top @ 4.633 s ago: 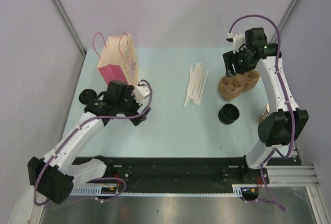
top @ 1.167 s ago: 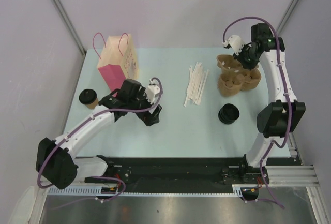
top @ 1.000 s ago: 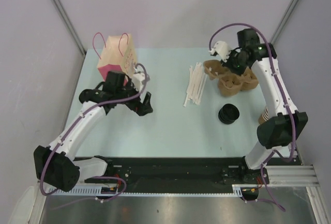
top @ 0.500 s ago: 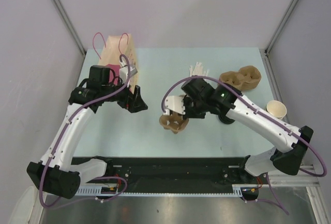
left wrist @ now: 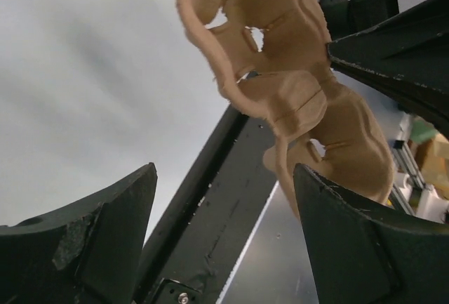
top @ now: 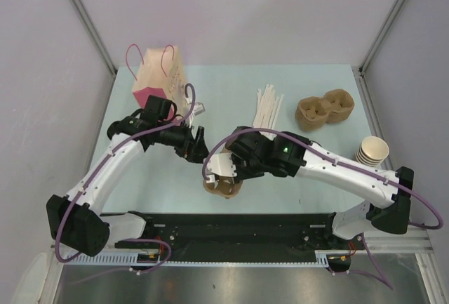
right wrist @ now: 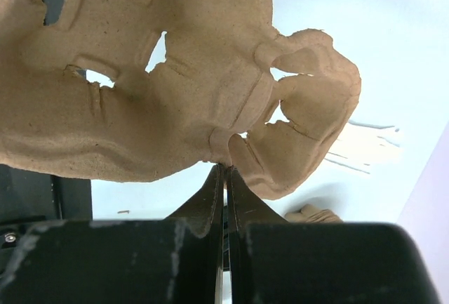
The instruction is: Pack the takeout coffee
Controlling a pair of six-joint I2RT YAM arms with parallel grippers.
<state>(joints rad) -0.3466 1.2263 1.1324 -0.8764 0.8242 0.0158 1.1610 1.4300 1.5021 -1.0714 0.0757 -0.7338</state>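
A tilted brown pulp cup carrier [left wrist: 295, 93] fills the view beyond the left pincer's [left wrist: 223, 172] parted fingers.

A bag [top: 158, 79] far left, straws [top: 266, 111] far centre, a carrier [top: 324, 109] far right, another carrier [top: 223, 183] near centre, cups [top: 370, 151] right.

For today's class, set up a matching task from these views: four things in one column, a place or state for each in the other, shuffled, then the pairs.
Things:
1. paper bag
2. white straws
3. stack of cups
4. nearer cup carrier

Places or states:
A. at the right edge of the table
B. pinched by the right gripper
C. standing at the far left corner
D. lying loose, middle, towards the back

Pairs: 1-C, 2-D, 3-A, 4-B
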